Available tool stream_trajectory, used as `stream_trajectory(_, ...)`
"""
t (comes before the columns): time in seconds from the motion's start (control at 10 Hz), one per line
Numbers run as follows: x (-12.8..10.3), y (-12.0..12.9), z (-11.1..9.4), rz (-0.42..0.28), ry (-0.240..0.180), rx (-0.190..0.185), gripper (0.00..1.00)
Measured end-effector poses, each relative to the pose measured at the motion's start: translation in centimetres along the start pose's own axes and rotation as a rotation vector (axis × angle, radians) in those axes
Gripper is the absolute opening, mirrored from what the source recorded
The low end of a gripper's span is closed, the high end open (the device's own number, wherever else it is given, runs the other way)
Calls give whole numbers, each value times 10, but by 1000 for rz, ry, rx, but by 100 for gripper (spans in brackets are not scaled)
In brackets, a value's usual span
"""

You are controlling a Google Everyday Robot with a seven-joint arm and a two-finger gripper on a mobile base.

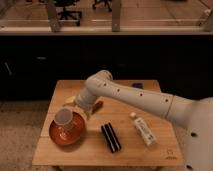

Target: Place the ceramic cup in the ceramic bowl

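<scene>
Sitting tilted in the ceramic bowl [66, 131], the ceramic cup [64, 118] lies just beside the claw [75, 103]; its grip unclear.

We count one wooden table [150, 155]. On it: one ceramic bowl [56, 134], one ceramic cup [63, 118] over the bowl, one black rectangular bar [110, 137], one white tube-like item [143, 129], one small reddish-brown elongated object [97, 105], one dark blue item [137, 86] at the far edge. One arm [135, 98], one gripper [71, 103] just above the cup.
</scene>
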Motion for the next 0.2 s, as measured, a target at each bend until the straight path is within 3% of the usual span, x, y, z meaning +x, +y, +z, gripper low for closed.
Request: stream_trajectory(0.2,5,1,-3,21,-2,18,80)
